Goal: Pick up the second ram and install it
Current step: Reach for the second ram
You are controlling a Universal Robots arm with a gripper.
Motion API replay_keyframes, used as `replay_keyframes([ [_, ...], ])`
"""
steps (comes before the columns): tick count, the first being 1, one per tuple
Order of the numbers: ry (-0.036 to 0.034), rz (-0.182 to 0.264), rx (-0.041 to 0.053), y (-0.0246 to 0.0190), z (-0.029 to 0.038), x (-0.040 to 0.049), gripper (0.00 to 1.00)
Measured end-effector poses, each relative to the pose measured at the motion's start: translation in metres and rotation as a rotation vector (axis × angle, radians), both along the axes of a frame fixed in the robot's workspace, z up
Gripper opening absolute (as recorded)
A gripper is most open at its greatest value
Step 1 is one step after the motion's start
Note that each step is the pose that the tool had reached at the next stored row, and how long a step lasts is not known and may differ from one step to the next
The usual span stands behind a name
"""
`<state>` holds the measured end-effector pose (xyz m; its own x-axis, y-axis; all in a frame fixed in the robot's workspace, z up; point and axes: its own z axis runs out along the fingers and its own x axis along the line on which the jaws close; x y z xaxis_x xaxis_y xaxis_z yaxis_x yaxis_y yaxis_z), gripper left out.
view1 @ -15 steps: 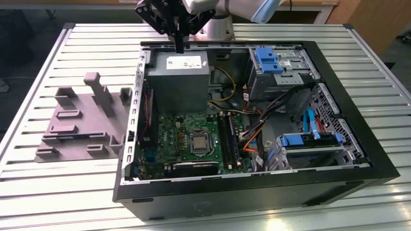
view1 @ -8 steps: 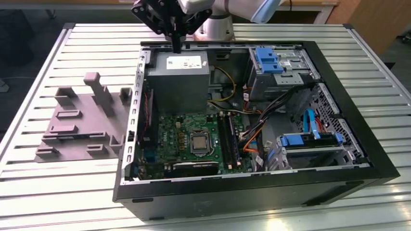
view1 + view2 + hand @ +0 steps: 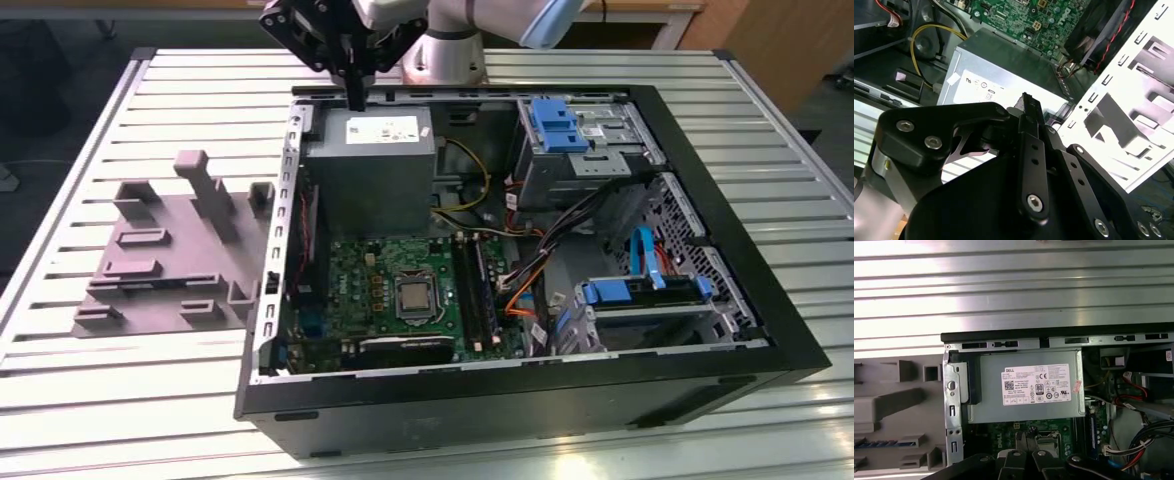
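Gripper (image 3: 356, 98) with its fingers pressed together into one thin dark bar; we see nothing pinched between them. In the second wrist view the fingertips (image 3: 1029, 107) meet at a narrow point. The tool hangs above the silver power-supply box (image 3: 374, 165), over the box's edge farthest from the exterior camera and close to the rim of the open computer case (image 3: 534, 400).

In the first wrist view we look past the gripper straight down on the labelled top of the box, with the green motherboard (image 3: 387, 290) just below it in the picture. The long black slots (image 3: 475, 290) run along the board's side toward the exterior view's right.

The second ram (image 3: 128, 283) lies well apart from the tool. We read it as the long, thin dark strip resting in a groove of the grey moulded holder (image 3: 180, 290) (in the first wrist view the same strip (image 3: 879, 443) looks bluish). The holder sits on the slatted metal table (image 3: 160, 90), just beside the case on the exterior view's left, with its upright posts toward the far side.
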<state>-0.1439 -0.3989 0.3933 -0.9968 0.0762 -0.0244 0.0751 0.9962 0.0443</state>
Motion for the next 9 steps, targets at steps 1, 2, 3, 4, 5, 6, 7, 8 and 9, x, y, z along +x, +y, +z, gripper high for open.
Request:
replay_keyframes([
  [1, 0.0000, 0.000, 0.0000, 0.0000, 0.0000, -0.0015, 0.11],
  [2, -0.0001, 0.000, 0.0001, 0.0000, -0.0001, -0.0028, 0.11],
  [3, -0.0001, 0.000, 0.0000, 0.0000, 0.0000, -0.0040, 0.11],
  [4, 0.0000, 0.000, 0.0000, 0.0000, 0.0000, -0.0051, 0.11],
  [5, -0.0001, 0.000, 0.0000, 0.0000, 0.0000, -0.0063, 0.11],
  [6, -0.0001, 0.000, 0.0000, 0.0000, 0.0000, -0.0075, 0.11],
  [7, -0.0001, 0.000, 0.0001, 0.0000, -0.0001, -0.0086, 0.11],
  [8, -0.0001, 0.000, 0.0001, 0.0000, 0.0000, -0.0096, 0.11],
  [9, -0.0001, 0.000, 0.0001, 0.0000, 0.0000, -0.0104, 0.11],
])
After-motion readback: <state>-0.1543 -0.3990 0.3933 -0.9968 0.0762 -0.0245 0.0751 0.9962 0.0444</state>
